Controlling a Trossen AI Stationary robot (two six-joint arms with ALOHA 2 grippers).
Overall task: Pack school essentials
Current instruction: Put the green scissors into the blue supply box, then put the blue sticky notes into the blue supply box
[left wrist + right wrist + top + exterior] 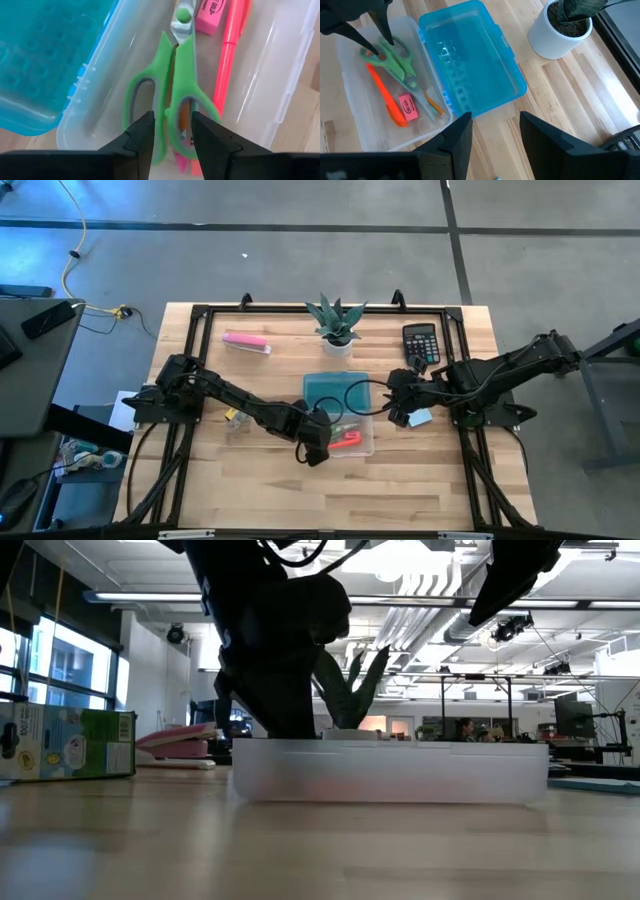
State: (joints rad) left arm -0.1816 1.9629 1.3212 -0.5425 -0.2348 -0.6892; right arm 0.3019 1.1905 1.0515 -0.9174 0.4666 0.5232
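Scissors point(172, 90) with green handles lie in the clear tray point(350, 120) of an open pencil box, whose blue lid point(470, 65) is folded flat beside the tray on the side toward the potted plant point(336, 326). In the same tray, next to the scissors, lie a red-orange pen point(385, 100), a small pink eraser point(407, 106) and an orange pencil point(434, 105).

Reaching from the left edge of the table point(420, 480), the left arm is stretched low across to the tray, wrist bent down. The left gripper point(171, 122) hangs right over the scissor handles, fingers parted a little and straddling the inner handle loop. Whether they pinch it or only sit beside it cannot be told.

On the far side of the box from the left arm, the right arm waits, elbow folded back. The right gripper point(491, 125) is poised above bare wood just off the lid, fingers apart and gripping nothing.
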